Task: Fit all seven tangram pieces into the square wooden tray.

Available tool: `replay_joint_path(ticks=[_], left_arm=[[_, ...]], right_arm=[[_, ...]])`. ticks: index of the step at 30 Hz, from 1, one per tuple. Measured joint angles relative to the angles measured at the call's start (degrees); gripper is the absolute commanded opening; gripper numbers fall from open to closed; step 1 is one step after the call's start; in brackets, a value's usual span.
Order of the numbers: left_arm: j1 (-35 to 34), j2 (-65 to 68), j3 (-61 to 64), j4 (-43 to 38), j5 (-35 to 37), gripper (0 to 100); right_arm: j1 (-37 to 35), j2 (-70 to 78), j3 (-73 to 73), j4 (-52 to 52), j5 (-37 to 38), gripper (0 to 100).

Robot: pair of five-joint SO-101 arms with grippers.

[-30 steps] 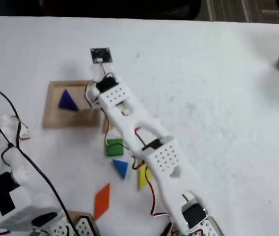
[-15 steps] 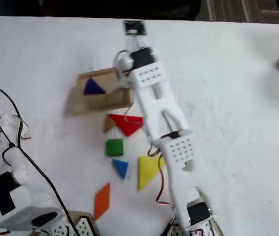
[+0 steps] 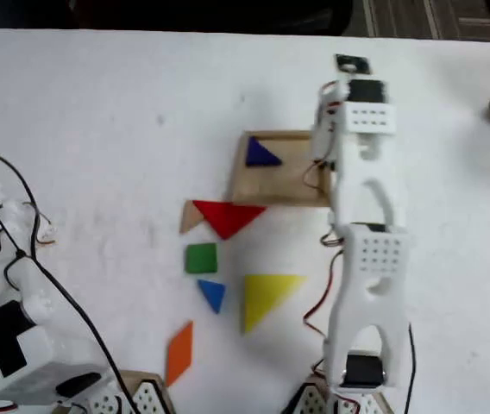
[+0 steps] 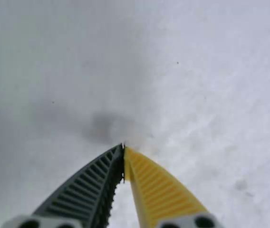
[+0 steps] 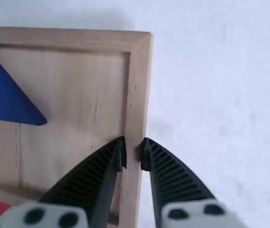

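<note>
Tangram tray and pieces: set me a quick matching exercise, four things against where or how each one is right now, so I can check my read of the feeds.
Things
1. dark blue triangle
2. orange parallelogram
3. right gripper
4. left gripper

States
A. shut on nothing, white table beyond it
B. lying inside the wooden tray
C. shut on the tray's rim
D. loose on the table, the piece farthest from the tray

Pairs: 1-B; 2-D; 3-C; 4-A
</note>
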Motion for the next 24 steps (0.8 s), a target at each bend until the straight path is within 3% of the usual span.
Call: replay_joint_path(ticks=[8, 17, 21, 24], left_arm=[[0.00, 0.00, 0.00, 0.00, 0.00, 3], [0.00, 0.00, 0.00, 0.00, 0.00, 3], [0.00, 0.00, 0.00, 0.00, 0.00, 3], [0.00, 0.00, 0.00, 0.00, 0.00, 3]], right_arm=[[9.67, -14.59, 23.21, -4.31, 7.47, 1.7], [20.84, -31.30, 62.51, -25.41, 19.69, 1.9], [25.05, -38.33, 78.42, -35.52, 26.37, 11.3], [26.81, -42.20, 84.75, -37.63, 29.98, 20.2]])
